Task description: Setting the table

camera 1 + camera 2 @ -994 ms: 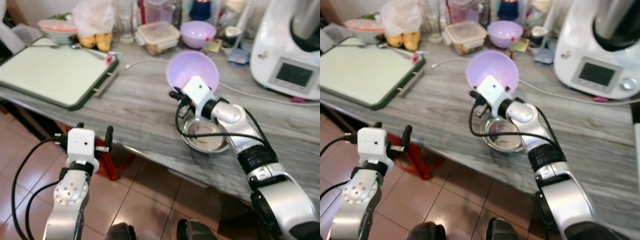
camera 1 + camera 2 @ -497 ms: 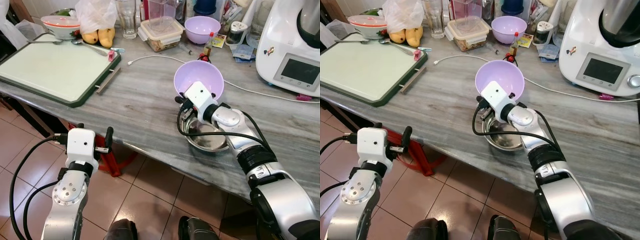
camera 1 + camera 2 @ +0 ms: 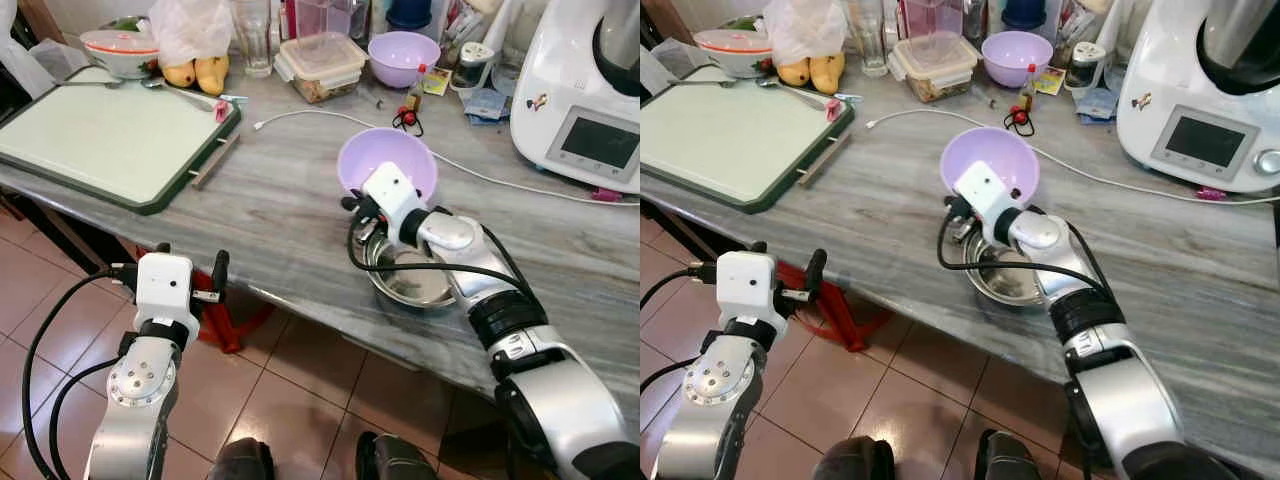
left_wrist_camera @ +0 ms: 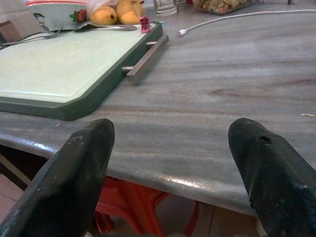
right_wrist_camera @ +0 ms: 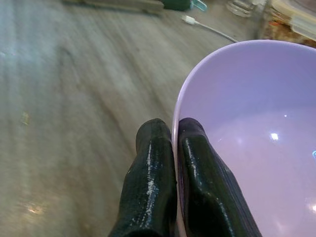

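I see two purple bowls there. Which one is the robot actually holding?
The larger purple bowl, tilted just behind the steel bowl; the right hand pinches its rim. The smaller purple bowl sits untouched at the counter's back.

This is a home kitchen: a grey marbled stone counter (image 3: 270,215) stands over a reddish tiled floor (image 3: 300,390) and carries a white countertop cooking machine with a screen (image 3: 585,90), a green-rimmed cutting board (image 3: 110,135), yellow mangoes (image 3: 197,72) and a lidded plastic food box (image 3: 322,68).
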### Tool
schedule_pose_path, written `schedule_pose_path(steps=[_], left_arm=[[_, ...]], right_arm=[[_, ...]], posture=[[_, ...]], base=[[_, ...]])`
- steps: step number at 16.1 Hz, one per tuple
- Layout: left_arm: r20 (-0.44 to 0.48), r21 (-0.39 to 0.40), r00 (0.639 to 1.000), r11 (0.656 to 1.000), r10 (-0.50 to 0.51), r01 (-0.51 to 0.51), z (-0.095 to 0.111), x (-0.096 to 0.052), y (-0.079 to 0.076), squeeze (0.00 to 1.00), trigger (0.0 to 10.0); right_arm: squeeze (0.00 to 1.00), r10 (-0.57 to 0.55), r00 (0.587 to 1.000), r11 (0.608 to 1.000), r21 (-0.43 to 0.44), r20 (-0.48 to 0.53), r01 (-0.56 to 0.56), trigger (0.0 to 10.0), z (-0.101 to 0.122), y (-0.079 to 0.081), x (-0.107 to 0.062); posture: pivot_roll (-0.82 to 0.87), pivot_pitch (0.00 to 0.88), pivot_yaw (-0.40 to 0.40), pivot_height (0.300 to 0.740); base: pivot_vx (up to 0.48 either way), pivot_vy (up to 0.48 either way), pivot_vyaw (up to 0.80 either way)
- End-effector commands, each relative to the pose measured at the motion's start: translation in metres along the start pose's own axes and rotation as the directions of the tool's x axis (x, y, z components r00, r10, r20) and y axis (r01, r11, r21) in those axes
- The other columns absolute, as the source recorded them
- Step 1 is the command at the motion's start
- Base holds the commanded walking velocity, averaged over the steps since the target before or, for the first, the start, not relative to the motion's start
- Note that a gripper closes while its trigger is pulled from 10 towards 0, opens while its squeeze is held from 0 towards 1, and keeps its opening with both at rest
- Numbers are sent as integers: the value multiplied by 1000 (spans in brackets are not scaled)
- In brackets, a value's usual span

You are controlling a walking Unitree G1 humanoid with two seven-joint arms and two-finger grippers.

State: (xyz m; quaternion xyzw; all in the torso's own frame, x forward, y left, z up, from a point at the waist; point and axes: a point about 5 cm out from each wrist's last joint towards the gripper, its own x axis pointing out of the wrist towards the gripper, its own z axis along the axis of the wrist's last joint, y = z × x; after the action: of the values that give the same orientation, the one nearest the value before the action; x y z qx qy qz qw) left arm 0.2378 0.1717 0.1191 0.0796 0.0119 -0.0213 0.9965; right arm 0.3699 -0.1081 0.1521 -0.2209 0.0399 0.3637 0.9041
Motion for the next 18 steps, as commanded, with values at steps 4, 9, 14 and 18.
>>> schedule_pose_path(steps=[4, 9, 14, 18], left_arm=[[-9, 4, 1000, 1000, -4, 5, -2, 2, -3, 0, 10000], [-6, -2, 1000, 1000, -10, 10, -2, 5, -5, 0, 10000], [-5, -7, 1000, 1000, -9, 9, -3, 8, -6, 0, 10000], [8, -9, 1000, 1000, -4, 4, -2, 14, -6, 0, 10000]], right_arm=[[0, 79, 997, 996, 29, 13, -79, 10000, 6, 8, -4], [1000, 134, 990, 990, 48, -35, -132, 10000, 0, 14, -9], [1000, 135, 990, 990, 34, -32, -134, 10000, 8, 10, -13], [1000, 154, 988, 988, 4, -10, -154, 10000, 22, 6, -18]], posture=[[60, 132, 20, 740], [53, 123, 16, 740], [47, 107, 13, 740], [39, 81, 9, 740]], base=[[0, 0, 0], [0, 0, 0], [0, 0, 0], [0, 0, 0]])
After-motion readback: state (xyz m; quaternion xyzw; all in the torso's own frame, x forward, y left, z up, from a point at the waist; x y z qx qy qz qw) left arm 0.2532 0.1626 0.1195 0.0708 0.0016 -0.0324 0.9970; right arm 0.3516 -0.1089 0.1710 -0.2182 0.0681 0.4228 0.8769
